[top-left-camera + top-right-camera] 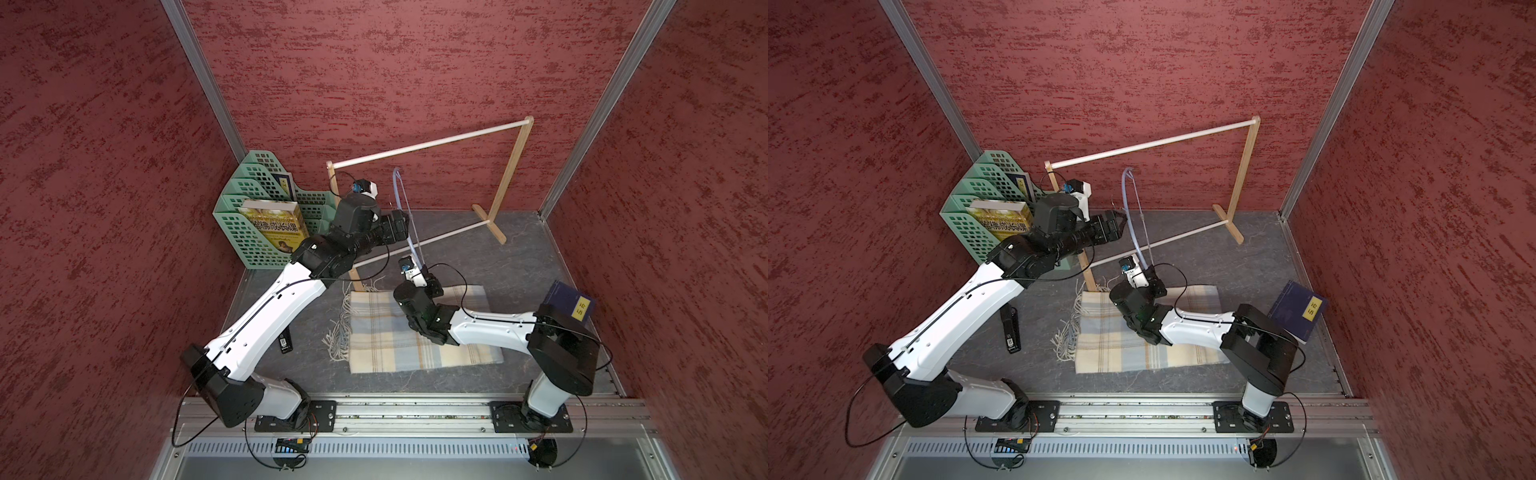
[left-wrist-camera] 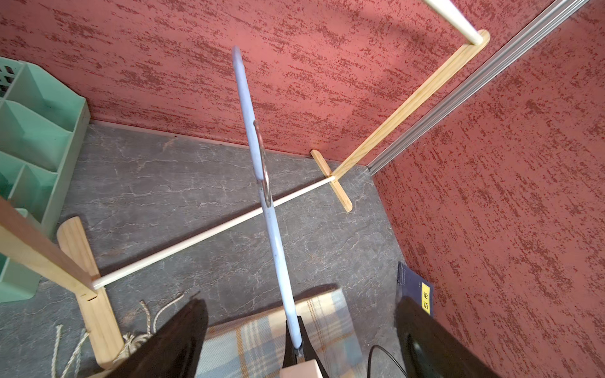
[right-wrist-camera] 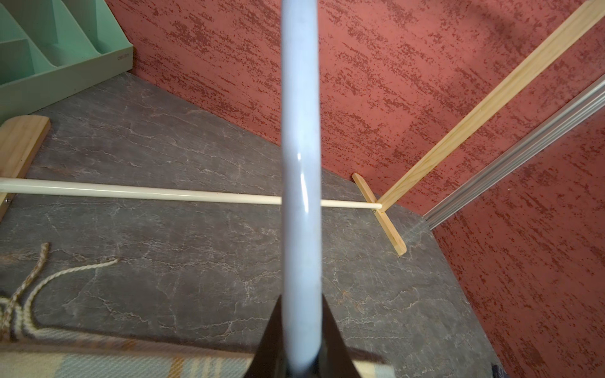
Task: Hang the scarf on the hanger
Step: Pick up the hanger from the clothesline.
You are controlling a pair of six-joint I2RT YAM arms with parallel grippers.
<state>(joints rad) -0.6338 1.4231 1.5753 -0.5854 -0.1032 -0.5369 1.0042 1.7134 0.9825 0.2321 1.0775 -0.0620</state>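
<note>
Toward 6 o'clock on a grey stone-look table, in both top views, the scarf lies flat and folded, its fringe trailing toward 9 o'clock. Over the scarf's far edge the right gripper is clamped on one end of the hanger, which rises steeply toward 12 o'clock, clear of the table. The left gripper hangs just at 9 o'clock of the hanger's middle, jaws parted, holding nothing. A wooden rack stands at 12 o'clock, a green file holder with a yellow book at 10 o'clock, and a blue book at 3 o'clock.

From the left wrist, two dark fingers stand wide apart. The pale blue hanger runs away between them, touching neither. Its near end sits pinched in the right gripper, above the plaid scarf.

From the right wrist, the hanger fills the middle, squeezed between both jaws, and crosses in front of the rack's lower rail. A corner of the scarf and loose fringe lie on the table nearby.
</note>
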